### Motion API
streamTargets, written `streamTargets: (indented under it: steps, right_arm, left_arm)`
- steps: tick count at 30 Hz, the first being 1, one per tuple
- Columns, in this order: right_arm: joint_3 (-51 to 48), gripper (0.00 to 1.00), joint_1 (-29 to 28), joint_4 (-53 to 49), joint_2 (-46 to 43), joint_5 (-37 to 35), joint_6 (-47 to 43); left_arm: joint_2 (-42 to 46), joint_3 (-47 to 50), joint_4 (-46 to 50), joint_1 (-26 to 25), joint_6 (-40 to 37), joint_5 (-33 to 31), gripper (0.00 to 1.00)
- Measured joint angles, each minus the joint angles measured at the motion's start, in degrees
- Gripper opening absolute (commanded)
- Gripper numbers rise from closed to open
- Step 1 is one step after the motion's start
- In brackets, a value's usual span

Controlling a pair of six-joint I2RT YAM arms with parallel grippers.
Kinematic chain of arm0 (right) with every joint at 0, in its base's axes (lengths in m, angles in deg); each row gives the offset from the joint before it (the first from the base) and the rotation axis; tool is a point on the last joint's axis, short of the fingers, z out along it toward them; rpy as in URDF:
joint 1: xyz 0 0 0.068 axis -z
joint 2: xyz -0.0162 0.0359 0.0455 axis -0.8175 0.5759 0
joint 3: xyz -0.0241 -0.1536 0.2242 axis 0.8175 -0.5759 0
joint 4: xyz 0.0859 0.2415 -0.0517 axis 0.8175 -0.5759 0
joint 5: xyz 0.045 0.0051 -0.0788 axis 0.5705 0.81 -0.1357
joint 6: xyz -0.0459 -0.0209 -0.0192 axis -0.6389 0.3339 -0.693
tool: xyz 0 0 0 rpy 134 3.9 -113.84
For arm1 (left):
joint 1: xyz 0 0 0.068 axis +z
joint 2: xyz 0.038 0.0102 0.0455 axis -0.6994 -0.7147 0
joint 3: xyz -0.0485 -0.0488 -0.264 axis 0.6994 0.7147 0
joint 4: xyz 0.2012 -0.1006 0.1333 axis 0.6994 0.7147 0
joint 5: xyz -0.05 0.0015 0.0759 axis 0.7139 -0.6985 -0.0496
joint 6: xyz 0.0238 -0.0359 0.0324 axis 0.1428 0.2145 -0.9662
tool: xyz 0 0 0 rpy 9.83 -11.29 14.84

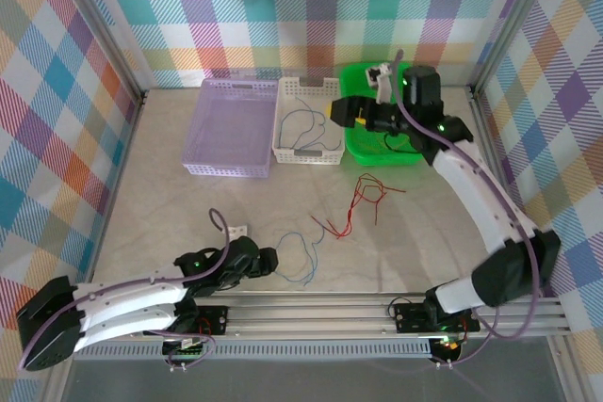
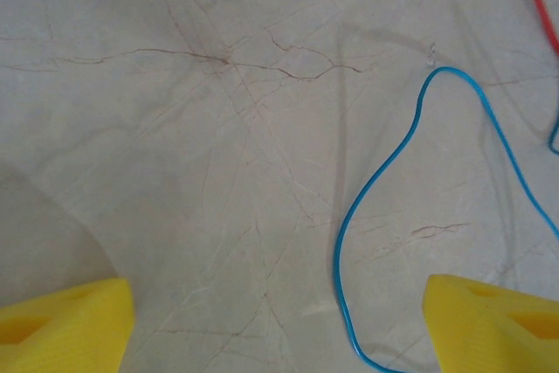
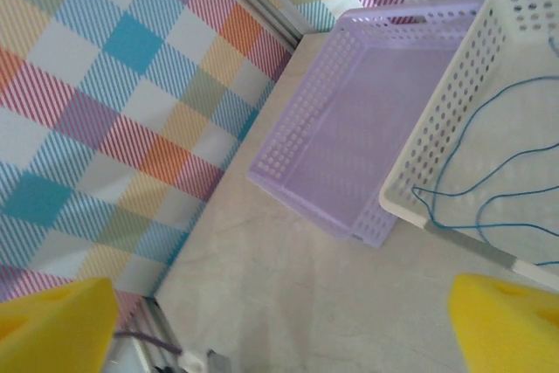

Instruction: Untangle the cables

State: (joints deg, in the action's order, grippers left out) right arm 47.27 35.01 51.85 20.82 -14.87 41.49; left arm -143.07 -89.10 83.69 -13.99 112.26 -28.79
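White arms (image 1: pixel 471 185), black joints (image 1: pixel 509 275), purple cables (image 1: pixel 220 223) (yellow jaws)

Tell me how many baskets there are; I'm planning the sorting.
3: purple basket far left, white basket beside it, green basket far right, partly behind the right arm.

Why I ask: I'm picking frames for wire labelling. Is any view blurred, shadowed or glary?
Top external: even light, soft shadows, red cables thin but distinct. Left wrist: blue cable crisp, yellow fingertips blurred, faint shadow lower left. Right wrist: slightly soft, white basket holes readable, no glare.
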Motion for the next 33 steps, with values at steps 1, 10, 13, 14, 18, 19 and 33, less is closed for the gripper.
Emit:
streamTargets:
  steps: [1, 10, 13, 14, 18, 19, 33]
  right_arm:
    - [-2.4, 1.0, 0.0, 0.3, -2.5, -0.5, 0.1]
    - [-19.6, 1.0, 0.0, -2.8, -28.6, -3.8, 1.0]
    - [-21.4, 1.0, 0.0, -6.6, -35.3, -4.4, 0.6]
    - [-21.8, 1.0, 0.0, -8.1, -37.3, -4.9, 0.3]
    - [-22.2, 1.0, 0.0, -15.6, -44.2, -8.0, -1.8]
    - [-22.2, 1.0, 0.0, -17.3, -45.8, -8.9, -2.3]
    - [-25.4, 1.0, 0.0, -34.7, -56.1, -20.0, -6.9]
  left_arm:
    - [-2.3, -1.4, 0.2, -0.2, -0.5, -0.2, 0.85]
    - [-19.3, -16.0, 0.3, -0.9, -7.3, -1.7, 0.76]
    - [-23.3, -19.5, 0.8, -0.9, -9.4, -2.8, 0.72]
    - [-24.3, -20.2, 1.1, -0.9, -9.7, -3.0, 0.71]
    - [-27.6, -21.5, 2.3, -1.0, -11.5, -3.7, 0.67]
    - [-28.3, -21.6, 2.8, -1.0, -11.9, -3.8, 0.64]
    - [-34.1, -23.0, 4.6, -1.2, -14.0, -6.4, 0.51]
